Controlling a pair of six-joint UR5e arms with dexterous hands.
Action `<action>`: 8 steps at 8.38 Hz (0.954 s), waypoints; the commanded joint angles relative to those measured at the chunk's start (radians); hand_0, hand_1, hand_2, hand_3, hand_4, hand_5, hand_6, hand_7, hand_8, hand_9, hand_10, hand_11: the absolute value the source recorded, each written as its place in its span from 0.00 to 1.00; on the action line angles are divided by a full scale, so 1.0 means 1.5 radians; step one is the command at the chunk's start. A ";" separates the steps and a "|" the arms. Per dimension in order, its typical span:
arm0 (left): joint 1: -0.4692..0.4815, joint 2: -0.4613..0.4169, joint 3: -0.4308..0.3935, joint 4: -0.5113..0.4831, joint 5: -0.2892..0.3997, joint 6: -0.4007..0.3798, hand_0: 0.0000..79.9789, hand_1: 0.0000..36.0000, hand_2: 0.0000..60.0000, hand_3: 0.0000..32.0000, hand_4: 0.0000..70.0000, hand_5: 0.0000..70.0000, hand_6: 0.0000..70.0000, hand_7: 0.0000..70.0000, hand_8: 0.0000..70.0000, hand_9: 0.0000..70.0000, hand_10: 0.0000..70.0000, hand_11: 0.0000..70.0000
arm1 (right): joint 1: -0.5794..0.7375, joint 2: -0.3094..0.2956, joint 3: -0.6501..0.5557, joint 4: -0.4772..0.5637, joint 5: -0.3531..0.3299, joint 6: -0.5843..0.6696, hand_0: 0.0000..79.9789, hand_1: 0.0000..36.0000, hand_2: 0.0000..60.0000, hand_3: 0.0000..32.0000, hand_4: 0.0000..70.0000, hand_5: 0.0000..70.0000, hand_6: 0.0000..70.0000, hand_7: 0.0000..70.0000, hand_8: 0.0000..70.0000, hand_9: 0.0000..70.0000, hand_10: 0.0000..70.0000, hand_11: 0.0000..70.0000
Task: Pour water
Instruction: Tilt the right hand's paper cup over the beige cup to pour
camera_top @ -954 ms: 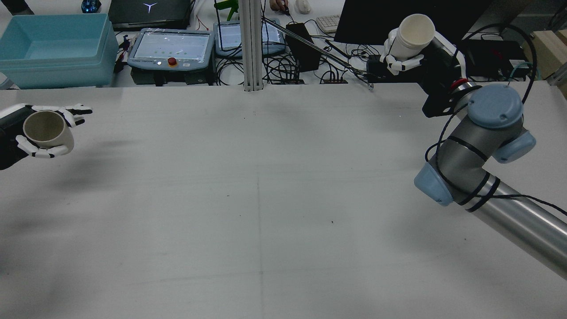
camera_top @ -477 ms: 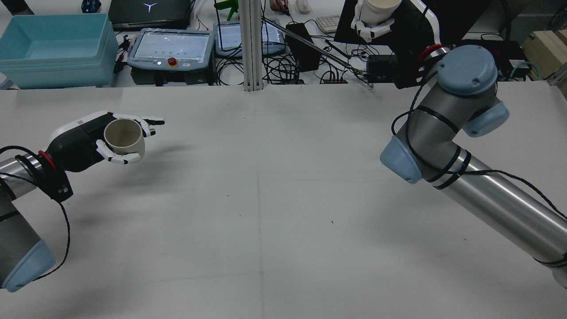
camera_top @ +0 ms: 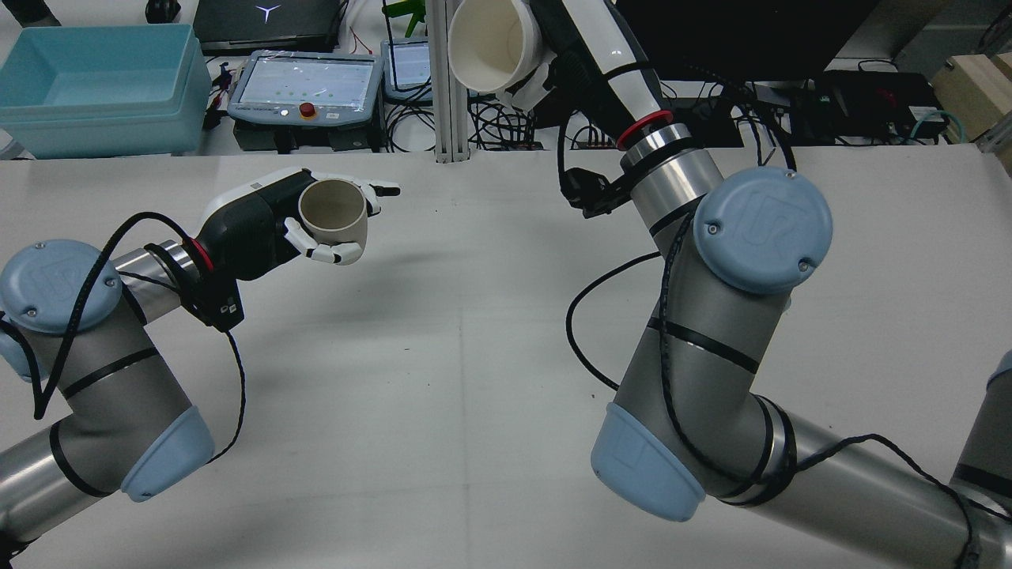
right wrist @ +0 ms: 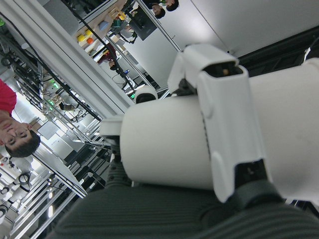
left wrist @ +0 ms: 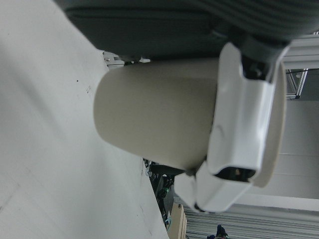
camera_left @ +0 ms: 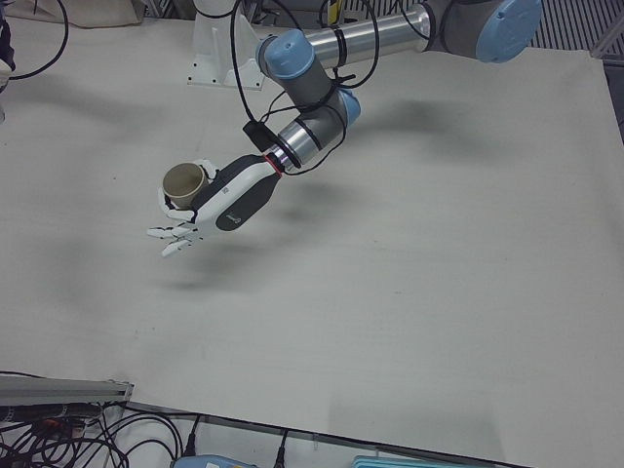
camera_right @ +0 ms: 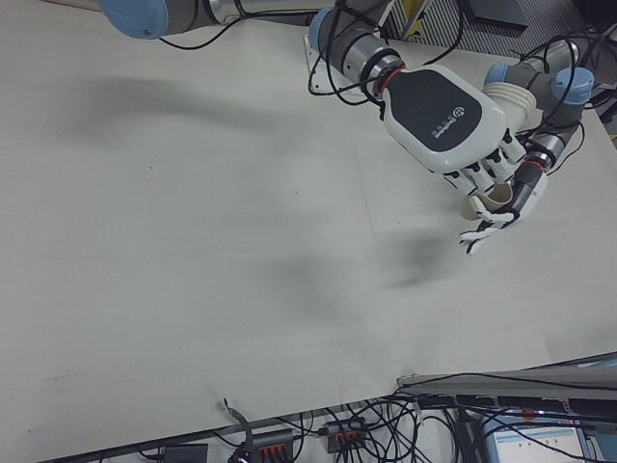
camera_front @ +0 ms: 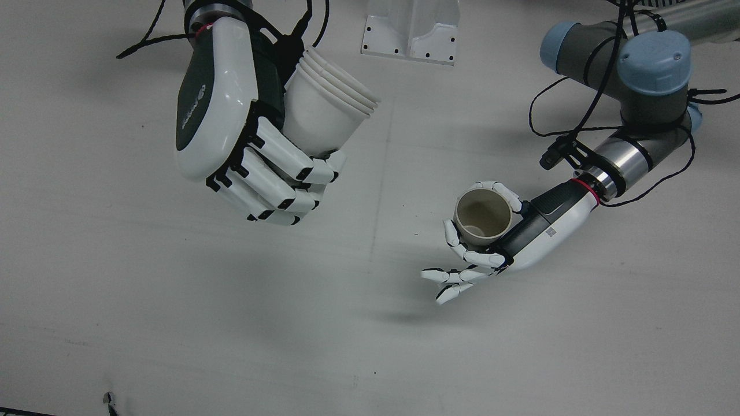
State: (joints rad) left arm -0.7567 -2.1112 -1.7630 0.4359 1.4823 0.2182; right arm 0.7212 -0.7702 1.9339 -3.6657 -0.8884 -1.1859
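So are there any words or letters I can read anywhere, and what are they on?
"UR": on the right arm's blue joint cap.
Brand print on the back of the right hand: too blurred to read.
Small label on the left hand: too small.
Teach pendant screen: too small.
The beige cup and white cup stack: no writing seen.

In the rear view, the left hand point(camera_top: 261, 221) is holding a paper cup point(camera_top: 334, 212) above the table point(camera_top: 474, 356), left of the right hand's point(camera_top: 581, 39) higher stacked cups point(camera_top: 486, 43).
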 commanded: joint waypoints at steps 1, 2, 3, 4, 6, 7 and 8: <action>0.023 -0.030 -0.005 0.036 0.005 -0.035 1.00 1.00 1.00 0.00 1.00 1.00 0.34 0.24 0.11 0.09 0.11 0.20 | -0.083 -0.001 0.007 0.028 0.071 -0.254 1.00 1.00 1.00 0.00 1.00 1.00 1.00 1.00 0.79 0.95 0.73 1.00; 0.045 -0.029 -0.012 0.036 0.007 -0.035 1.00 1.00 1.00 0.00 1.00 1.00 0.34 0.24 0.11 0.09 0.10 0.20 | -0.091 -0.002 0.005 0.028 0.098 -0.290 1.00 1.00 1.00 0.00 1.00 1.00 1.00 1.00 0.76 0.93 0.71 1.00; 0.068 -0.027 -0.020 0.036 0.008 -0.034 1.00 1.00 1.00 0.00 1.00 1.00 0.34 0.25 0.11 0.09 0.10 0.20 | -0.095 -0.004 0.004 0.028 0.101 -0.293 1.00 1.00 1.00 0.00 1.00 1.00 1.00 1.00 0.74 0.90 0.68 0.99; 0.077 -0.027 -0.023 0.036 0.017 -0.034 1.00 1.00 1.00 0.00 1.00 1.00 0.34 0.25 0.12 0.09 0.10 0.20 | -0.099 -0.005 0.004 0.028 0.103 -0.312 1.00 1.00 1.00 0.00 1.00 1.00 1.00 1.00 0.72 0.88 0.66 0.96; 0.076 -0.025 -0.044 0.036 0.027 -0.034 1.00 1.00 1.00 0.00 1.00 1.00 0.34 0.24 0.11 0.09 0.11 0.20 | -0.106 -0.007 0.005 0.030 0.113 -0.345 1.00 1.00 1.00 0.00 1.00 1.00 1.00 1.00 0.70 0.85 0.62 0.91; 0.071 -0.019 -0.044 0.032 0.027 -0.036 1.00 1.00 1.00 0.00 1.00 1.00 0.34 0.25 0.12 0.09 0.11 0.20 | -0.101 -0.051 0.057 0.051 0.114 -0.318 1.00 1.00 1.00 0.00 1.00 1.00 1.00 1.00 0.67 0.82 0.59 0.86; 0.067 0.008 -0.044 0.004 0.027 -0.037 1.00 1.00 1.00 0.00 1.00 1.00 0.34 0.25 0.12 0.09 0.11 0.20 | -0.087 -0.133 0.127 0.089 0.120 -0.243 1.00 1.00 1.00 0.00 1.00 1.00 1.00 1.00 0.66 0.81 0.58 0.85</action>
State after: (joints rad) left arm -0.6466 -2.1461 -1.8223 0.4869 1.5207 0.1660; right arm 0.5662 -0.8015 1.9677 -3.6104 -0.7216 -1.6807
